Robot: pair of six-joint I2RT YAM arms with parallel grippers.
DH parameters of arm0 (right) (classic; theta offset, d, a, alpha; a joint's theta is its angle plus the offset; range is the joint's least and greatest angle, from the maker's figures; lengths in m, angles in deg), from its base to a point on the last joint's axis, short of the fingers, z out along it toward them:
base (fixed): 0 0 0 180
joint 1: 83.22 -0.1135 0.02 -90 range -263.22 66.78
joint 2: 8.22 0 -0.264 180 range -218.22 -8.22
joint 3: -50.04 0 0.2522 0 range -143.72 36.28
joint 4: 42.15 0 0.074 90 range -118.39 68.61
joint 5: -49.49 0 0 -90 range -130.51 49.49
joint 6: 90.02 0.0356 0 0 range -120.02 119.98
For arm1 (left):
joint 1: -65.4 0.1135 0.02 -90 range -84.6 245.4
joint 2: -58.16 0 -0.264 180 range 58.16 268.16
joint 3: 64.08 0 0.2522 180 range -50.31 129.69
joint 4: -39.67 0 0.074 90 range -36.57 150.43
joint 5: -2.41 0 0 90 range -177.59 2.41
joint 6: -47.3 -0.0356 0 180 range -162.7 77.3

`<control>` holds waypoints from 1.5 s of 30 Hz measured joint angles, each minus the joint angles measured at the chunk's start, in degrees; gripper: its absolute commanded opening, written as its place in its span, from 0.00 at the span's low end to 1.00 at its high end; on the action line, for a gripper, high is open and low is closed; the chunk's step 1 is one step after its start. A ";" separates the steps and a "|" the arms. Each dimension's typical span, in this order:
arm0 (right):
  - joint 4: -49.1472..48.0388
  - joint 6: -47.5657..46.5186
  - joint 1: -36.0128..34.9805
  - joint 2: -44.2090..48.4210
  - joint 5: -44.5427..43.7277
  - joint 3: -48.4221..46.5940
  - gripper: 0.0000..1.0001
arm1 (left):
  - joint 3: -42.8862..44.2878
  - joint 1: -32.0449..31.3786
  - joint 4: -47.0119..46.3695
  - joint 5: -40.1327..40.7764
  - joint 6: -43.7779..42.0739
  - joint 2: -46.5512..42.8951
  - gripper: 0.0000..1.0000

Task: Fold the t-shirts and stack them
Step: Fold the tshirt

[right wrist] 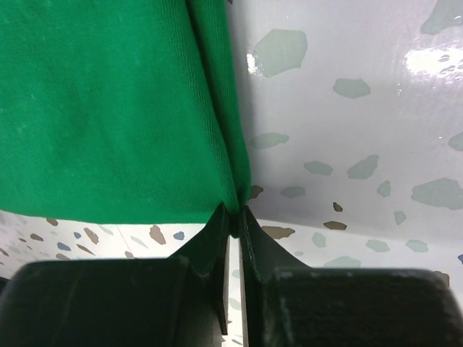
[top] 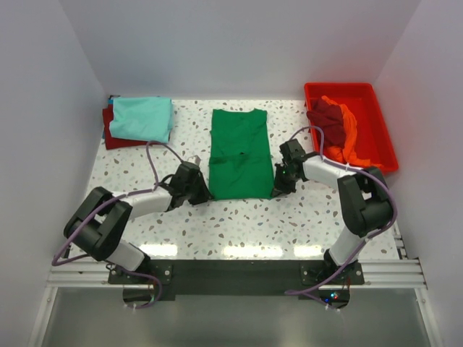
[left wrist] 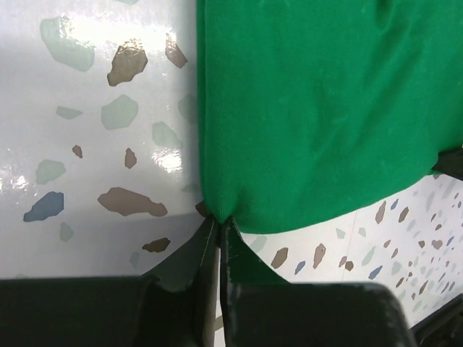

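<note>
Pinching near corners of green t-shirt [top: 240, 153]

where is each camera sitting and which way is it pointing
Top external: above and behind the arms, looking down on the speckled white table; both arms show.
Left wrist: wrist-mounted, looking past the left gripper pinching a corner of the bright green cloth t-shirt.
Right wrist: likewise, right gripper pinching its other near corner.
All share that t-shirt.

The speckled surface [top: 239, 224] carries a green t-shirt [top: 239, 152]; left of it lies a dark red t-shirt [top: 108, 131], right of it a red tray [top: 338, 87].
</note>
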 measured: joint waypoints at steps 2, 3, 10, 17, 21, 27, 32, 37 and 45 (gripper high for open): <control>-0.02 0.07 0.00 0.07 0.02 0.07 0.00 | -0.07 0.02 -0.31 -0.26 -0.04 0.17 0.00; -0.04 0.11 0.00 0.07 0.02 0.11 0.00 | -0.07 0.02 -0.28 -0.24 -0.11 0.17 0.00; 1.14 0.09 -0.09 1.62 -0.35 1.18 0.00 | -0.76 0.02 4.63 2.73 -0.55 -3.69 0.00; 6.03 0.11 -0.85 6.03 -1.42 2.19 0.00 | -1.95 -0.15 9.68 3.67 -0.46 -11.43 0.00; 9.22 0.11 -1.09 10.67 -1.55 2.36 0.00 | -1.97 -0.85 12.61 3.45 -0.31 -16.24 0.00; 16.33 1.66 -4.59 21.70 -2.47 2.95 0.00 | -1.88 -3.15 21.64 3.43 0.20 -25.57 0.00; 22.75 5.14 -10.12 29.31 -3.58 3.30 0.00 | -1.09 -4.72 30.36 2.82 1.27 -32.68 0.00; 29.27 9.64 -13.33 35.78 -4.63 3.19 0.00 | 2.67 -6.10 38.99 1.55 3.19 -37.27 0.00; 35.54 13.07 -13.51 38.82 -7.48 -1.40 0.00 | 10.08 -6.21 40.87 0.09 3.98 -33.97 0.00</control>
